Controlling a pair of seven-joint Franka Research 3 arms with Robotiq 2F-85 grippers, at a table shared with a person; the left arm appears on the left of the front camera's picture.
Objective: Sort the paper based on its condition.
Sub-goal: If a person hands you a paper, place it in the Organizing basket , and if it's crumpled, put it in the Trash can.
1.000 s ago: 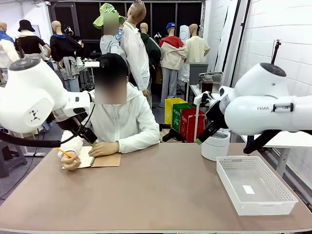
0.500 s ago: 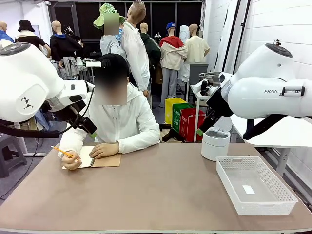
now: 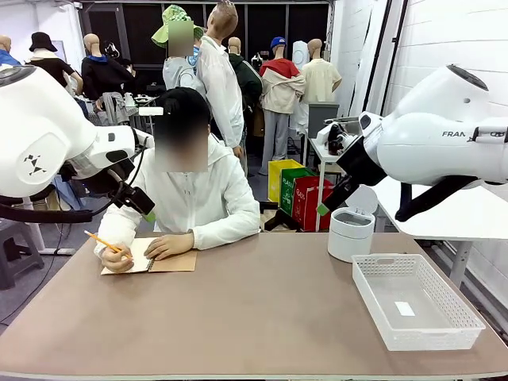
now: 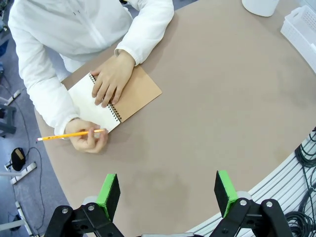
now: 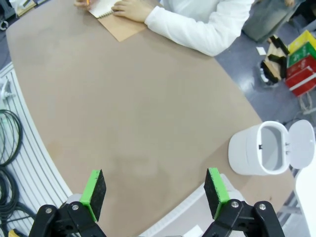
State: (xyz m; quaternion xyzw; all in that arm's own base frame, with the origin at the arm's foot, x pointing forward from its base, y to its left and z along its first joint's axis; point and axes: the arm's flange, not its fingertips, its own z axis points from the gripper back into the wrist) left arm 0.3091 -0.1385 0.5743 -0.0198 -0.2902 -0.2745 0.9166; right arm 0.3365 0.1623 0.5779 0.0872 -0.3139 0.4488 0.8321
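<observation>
Paper (image 4: pixel 89 106) lies well away from both sets of jaws: what I can see of it is the white open page of a spiral notebook (image 4: pixel 140 91) at the far left of the table (image 5: pixel 138 108). The left gripper (image 4: pixel 167 186) hangs high over the near left part of the table with its green-padded fingers (image 4: pixel 109 191) spread wide and nothing between them. The right gripper (image 5: pixel 154 190) hangs just as high over the right part of the table, its jaws also wide apart and empty. Beyond the left gripper, a person in a white top sits at the far side. One hand (image 4: pixel 111 81) rests flat across the page and the spiral, and the brown cover lies folded out to the right of it. The other hand (image 4: pixel 89 140) sits on the table just beside the page's near edge and grips a yellow pencil (image 4: pixel 64 136). At the far right stands a white bin (image 5: pixel 261 148) with its lid flipped open. A white mesh basket (image 3: pixel 369 298) sits on the near right of the table, with a small white label (image 3: pixel 405 308) lying flat on its floor.
</observation>
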